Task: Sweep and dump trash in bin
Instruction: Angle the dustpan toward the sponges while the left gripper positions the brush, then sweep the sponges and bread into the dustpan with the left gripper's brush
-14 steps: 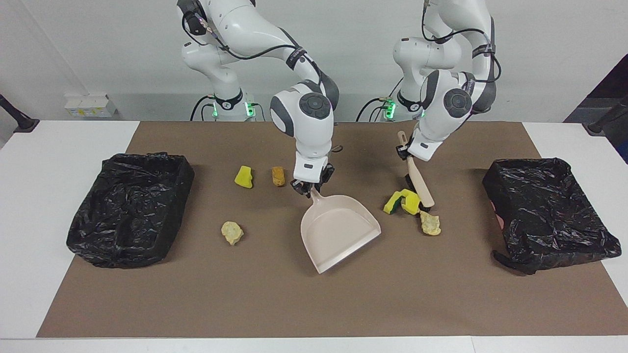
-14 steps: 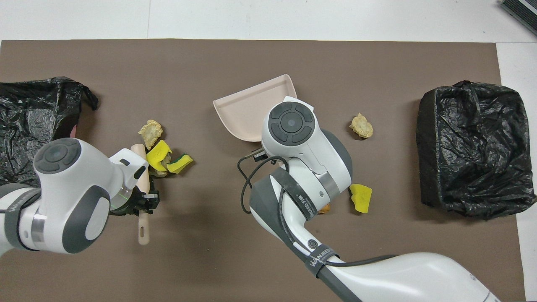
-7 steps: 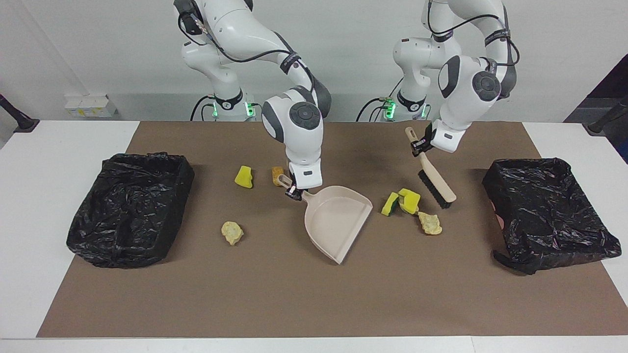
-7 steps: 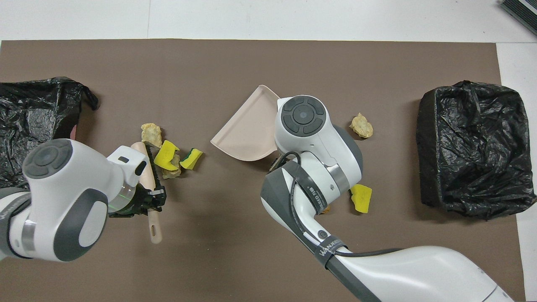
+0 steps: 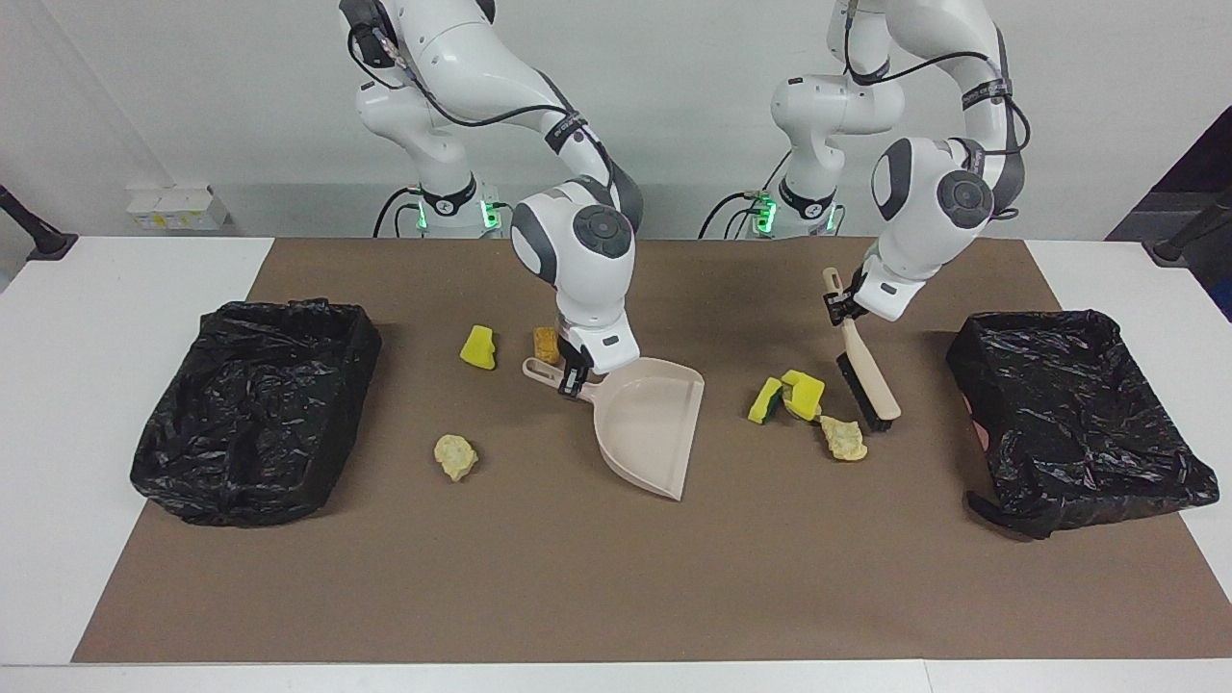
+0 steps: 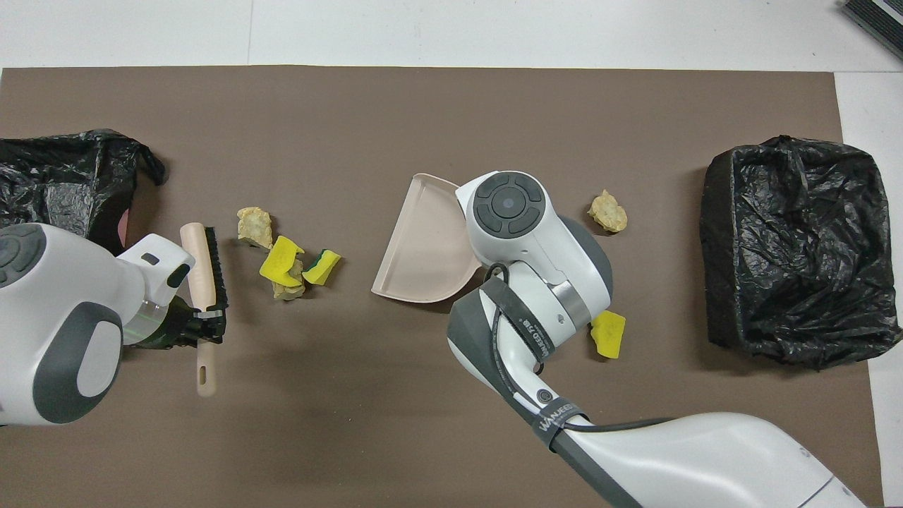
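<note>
My right gripper (image 5: 575,377) is shut on the handle of the beige dustpan (image 5: 645,423), (image 6: 423,247); the pan is tilted, its open mouth turned toward the left arm's end of the table. My left gripper (image 5: 839,306), (image 6: 201,328) is shut on the handle of the beige brush (image 5: 871,390), (image 6: 204,264), whose black bristles face a trash cluster: yellow-green sponges (image 5: 789,395), (image 6: 289,261) and a pale lump (image 5: 844,438), (image 6: 254,222). The cluster lies between pan and brush. A yellow sponge (image 5: 478,346), (image 6: 608,334), an orange-brown lump (image 5: 546,344) and another pale lump (image 5: 454,455), (image 6: 608,212) lie toward the right arm's end.
Two black-bag-lined bins stand on the brown mat (image 5: 577,577), one at the right arm's end (image 5: 173,462), (image 6: 726,212) and one at the left arm's end (image 5: 972,361), (image 6: 106,148). The brush hangs between the cluster and the latter bin.
The right gripper has swung the dustpan round so its mouth faces the cluster. The left gripper has lifted the brush off the cluster and carried it toward the bin at its end.
</note>
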Motion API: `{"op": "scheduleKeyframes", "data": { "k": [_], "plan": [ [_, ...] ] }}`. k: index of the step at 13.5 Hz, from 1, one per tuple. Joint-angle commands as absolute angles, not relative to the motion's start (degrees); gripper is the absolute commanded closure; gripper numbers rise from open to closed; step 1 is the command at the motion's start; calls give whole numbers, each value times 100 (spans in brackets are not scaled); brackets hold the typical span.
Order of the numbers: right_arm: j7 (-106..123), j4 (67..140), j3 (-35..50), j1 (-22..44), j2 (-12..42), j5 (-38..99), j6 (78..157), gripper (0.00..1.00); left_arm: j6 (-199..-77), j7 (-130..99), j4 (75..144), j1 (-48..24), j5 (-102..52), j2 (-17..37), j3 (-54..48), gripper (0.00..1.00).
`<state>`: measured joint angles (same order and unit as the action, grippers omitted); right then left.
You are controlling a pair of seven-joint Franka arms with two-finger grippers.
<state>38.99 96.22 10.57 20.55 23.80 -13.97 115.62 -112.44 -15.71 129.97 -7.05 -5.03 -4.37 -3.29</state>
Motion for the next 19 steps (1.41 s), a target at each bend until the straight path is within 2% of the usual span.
{"op": "scheduleKeyframes", "data": {
  "k": [1, 5, 7, 9, 13, 16, 19],
  "plan": [
    [4393, 9782, 1116, 1995, 2250, -1731, 11584, 100, -11408, -2281, 13218, -1229, -658, -510, -308, 100],
    [4666, 9817, 1116, 2039, 2224, -1784, 11567, 100, -11924, -2794, 13254, -1975, -1325, -483, -299, 100],
    [4720, 9826, 1116, 2039, 2224, -1784, 11584, 100, -12329, -3031, 13158, -2511, -1519, -117, -308, 100],
    [4720, 9870, 1116, 2074, 2189, -1784, 11523, 100, -12839, -2954, 13122, -2768, -1600, -18, -325, 100],
    [4720, 9940, 1107, 2057, 2162, -1793, 11584, 100, -12789, -2769, 12508, -3373, -1784, 272, -343, 100],
    [4711, 9932, 1107, 2030, 2171, -1793, 11575, 100, -12369, -2768, 12411, -3305, -1793, -60, -273, 100],
    [4711, 9932, 1107, 2013, 2171, -1793, 11584, 100, -10799, -2909, 11963, -2709, -1383, -202, -220, 100]
  ]
}}
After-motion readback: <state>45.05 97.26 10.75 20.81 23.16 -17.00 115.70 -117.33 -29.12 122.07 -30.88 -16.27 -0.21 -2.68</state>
